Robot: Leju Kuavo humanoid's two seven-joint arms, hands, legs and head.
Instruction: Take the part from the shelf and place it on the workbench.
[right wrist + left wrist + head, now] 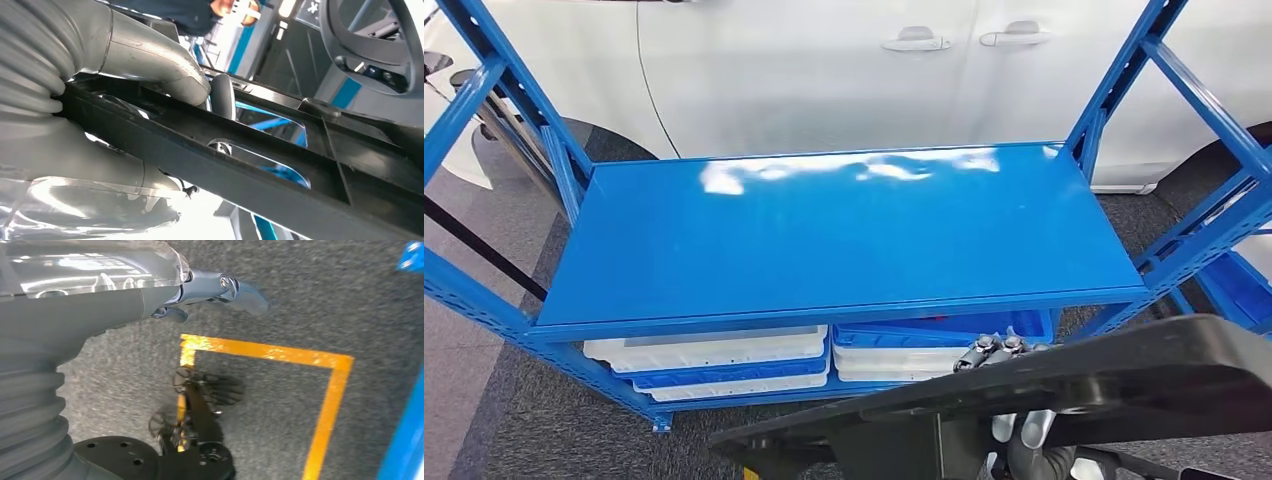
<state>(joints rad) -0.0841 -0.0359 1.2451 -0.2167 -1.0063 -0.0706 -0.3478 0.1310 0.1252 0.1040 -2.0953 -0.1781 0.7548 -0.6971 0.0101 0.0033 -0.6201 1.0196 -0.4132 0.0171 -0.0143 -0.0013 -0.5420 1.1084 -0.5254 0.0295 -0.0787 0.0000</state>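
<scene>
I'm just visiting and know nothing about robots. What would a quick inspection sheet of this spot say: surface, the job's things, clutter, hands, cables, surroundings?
Surface: blue shelf, its top board bare and glossy.
Job's things: long black part, slanting across the foreground in the head view, held off the shelf.
Clutter: white and blue trays stacked on the lower level.
Hands: right hand grips the black part; left hand hangs over the floor, holding nothing, fingers look apart.
Cables: nothing seen.
Surroundings: white car behind the shelf; grey carpet with a yellow floor line; a person's hand in the background.
</scene>
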